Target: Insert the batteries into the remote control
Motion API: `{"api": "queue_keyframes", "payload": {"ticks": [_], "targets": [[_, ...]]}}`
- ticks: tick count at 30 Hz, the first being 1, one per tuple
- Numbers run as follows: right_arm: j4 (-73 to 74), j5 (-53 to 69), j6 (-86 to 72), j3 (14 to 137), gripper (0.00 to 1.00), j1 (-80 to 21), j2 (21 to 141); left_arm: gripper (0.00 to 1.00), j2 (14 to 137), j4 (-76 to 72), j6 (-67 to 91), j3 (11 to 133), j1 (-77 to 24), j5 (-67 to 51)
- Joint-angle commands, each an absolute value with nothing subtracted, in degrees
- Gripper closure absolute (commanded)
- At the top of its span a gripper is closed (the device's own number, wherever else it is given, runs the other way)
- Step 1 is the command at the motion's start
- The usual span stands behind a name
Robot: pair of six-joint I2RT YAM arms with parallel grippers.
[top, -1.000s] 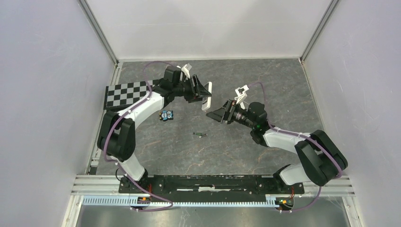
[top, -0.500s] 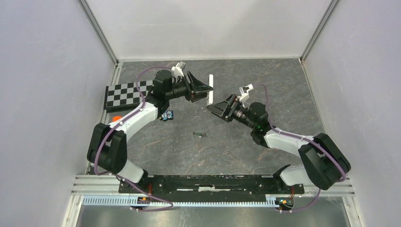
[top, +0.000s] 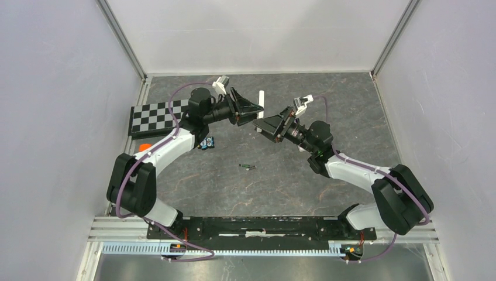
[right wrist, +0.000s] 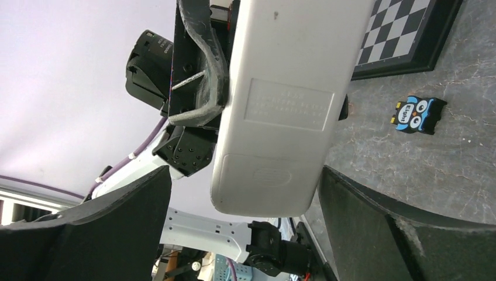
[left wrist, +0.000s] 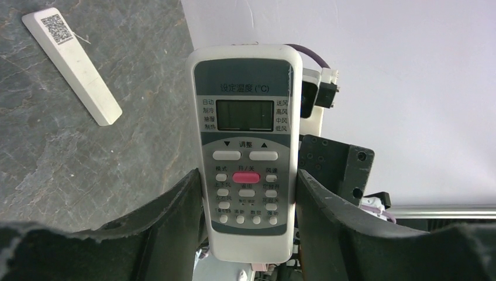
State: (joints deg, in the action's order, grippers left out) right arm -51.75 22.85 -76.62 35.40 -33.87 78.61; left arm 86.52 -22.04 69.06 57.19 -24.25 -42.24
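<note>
remote (left wrist: 245, 111) sides hidden where left hand (left wrist: 248, 181) clamps it.

checkerboard (top: 153, 117) flat at tabletop (top: 292, 187) left edge | blue owl block (top: 205, 143) near it | white QR-labelled strip (left wrist: 70, 64) lying flat, possibly a cover

The top camera looks steeply down over the whole table (top: 281, 187). Both wrist cameras sit close to the remote (left wrist: 245, 146): left facing its buttons (left wrist: 245, 177), right its back.

dark stone table (top: 281, 187): checkerboard (top: 155, 116), owl block (top: 205, 143), battery (top: 248, 167), white strip (left wrist: 73, 67).
</note>
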Motion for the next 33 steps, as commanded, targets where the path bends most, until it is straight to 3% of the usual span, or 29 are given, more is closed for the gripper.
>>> {"api": "queue_keyframes", "payload": {"ticks": [1,5,10,12,16,17,25,33], "targets": [[-51.24,20.68,-78.50,38.32,0.04,-34.10,78.32,0.51,83.40,-28.02,73.90,57.52,-24.35,-44.79],[-51.86,19.85,-79.64,39.27,0.19,-34.01,79.48,0.50,82.98,-27.60,74.02,58.01,-24.35,-45.09],[-49.63,19.31,-73.48,40.74,0.59,-34.04,79.33,0.44,82.29,-26.35,72.32,58.17,-24.35,-45.04],[-42.09,17.95,-64.41,43.33,0.65,-34.17,77.88,0.35,81.53,-22.00,68.90,59.05,-24.29,-44.65],[-29.08,15.68,-46.33,48.31,0.69,-35.88,75.87,0.02,80.01,-6.55,54.28,63.16,-24.27,-40.35],[-25.95,15.78,-41.40,49.67,0.70,-36.44,76.00,0.00,80.15,-2.66,50.87,64.72,-24.27,-39.37],[-8.61,10.81,-8.74,53.71,0.73,-40.22,75.40,0.00,81.70,12.77,40.93,71.42,-24.17,-34.70],[-2.67,8.52,6.47,54.05,0.73,-40.34,74.04,0.13,85.04,16.34,39.58,73.09,-24.18,-39.47]]}}
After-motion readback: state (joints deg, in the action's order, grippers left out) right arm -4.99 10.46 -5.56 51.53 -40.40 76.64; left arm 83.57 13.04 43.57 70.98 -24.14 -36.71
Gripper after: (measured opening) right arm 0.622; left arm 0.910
